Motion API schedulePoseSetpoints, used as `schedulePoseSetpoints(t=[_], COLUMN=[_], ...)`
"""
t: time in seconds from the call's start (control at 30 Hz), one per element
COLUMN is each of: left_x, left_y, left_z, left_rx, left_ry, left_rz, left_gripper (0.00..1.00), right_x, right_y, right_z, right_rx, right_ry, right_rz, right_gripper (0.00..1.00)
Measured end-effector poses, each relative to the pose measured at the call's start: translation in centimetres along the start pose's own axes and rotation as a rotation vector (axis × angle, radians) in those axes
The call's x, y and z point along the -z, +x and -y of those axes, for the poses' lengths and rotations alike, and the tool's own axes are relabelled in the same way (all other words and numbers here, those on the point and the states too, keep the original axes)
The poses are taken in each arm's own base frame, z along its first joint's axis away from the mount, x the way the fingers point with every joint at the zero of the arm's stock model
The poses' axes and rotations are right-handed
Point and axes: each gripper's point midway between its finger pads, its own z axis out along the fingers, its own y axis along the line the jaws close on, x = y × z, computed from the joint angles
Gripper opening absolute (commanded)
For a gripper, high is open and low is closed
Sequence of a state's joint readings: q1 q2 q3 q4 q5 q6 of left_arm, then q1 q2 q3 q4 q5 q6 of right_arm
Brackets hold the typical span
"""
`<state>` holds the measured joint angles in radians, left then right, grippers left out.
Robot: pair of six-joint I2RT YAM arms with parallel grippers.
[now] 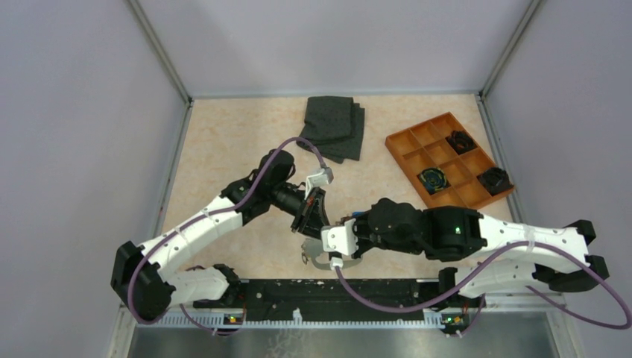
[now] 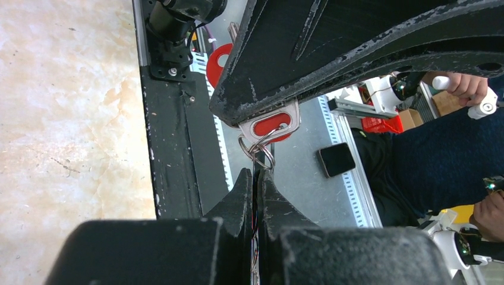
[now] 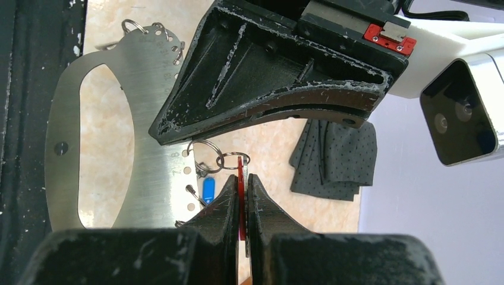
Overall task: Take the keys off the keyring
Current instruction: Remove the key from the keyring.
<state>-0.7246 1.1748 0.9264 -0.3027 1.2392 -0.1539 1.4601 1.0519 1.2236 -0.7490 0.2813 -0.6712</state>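
Looks like the red key [image 3: 241, 199] is being worked off. Right fingers [image 3: 223, 202] pinch it flat, and left fingers [image 2: 241, 190] are pressed together on the metal keyring [image 3: 148, 77] plate. The blue key [image 3: 208, 189] sits at the keyring's edge. Next, I reckon: wind the key around the ring's split, no yanking.

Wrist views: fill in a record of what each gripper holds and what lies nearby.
left gripper: jaws shut on keyring plate
right gripper: jaws shut on red key
keyring: in left gripper's jaws
blue key: beside keyring
cloth: folded, far side
tray: right of cloth
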Motion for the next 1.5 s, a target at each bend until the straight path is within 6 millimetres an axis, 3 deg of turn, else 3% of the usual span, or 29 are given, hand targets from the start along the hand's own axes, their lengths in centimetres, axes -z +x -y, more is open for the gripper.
schedulePoseSetpoints(t=[0.43,0.63,1.5], left_x=[0.4,0.8,1.1], left_y=[0.3,-0.6,-2.5], left_z=[-0.6,-1.7,-0.7], left_rx=[0.009,-0.032,-0.119], left_ry=[-0.080,-0.164,-0.181], left_rz=[-0.032,-0.023,0.050], left_gripper=[0.00,0.00,0.00], right_x=[0.3,-0.2,-0.2], right_y=[-0.1,-0.5,-1.2], right_z=[-0.7,-2.4,-0.1], right_rx=[0.027,0.035,-0.095], right_ry=[-0.006,-0.054,0.082], right_rz=[-0.018,-0.024,-0.028], right_gripper=[0.00,0.00,0.00])
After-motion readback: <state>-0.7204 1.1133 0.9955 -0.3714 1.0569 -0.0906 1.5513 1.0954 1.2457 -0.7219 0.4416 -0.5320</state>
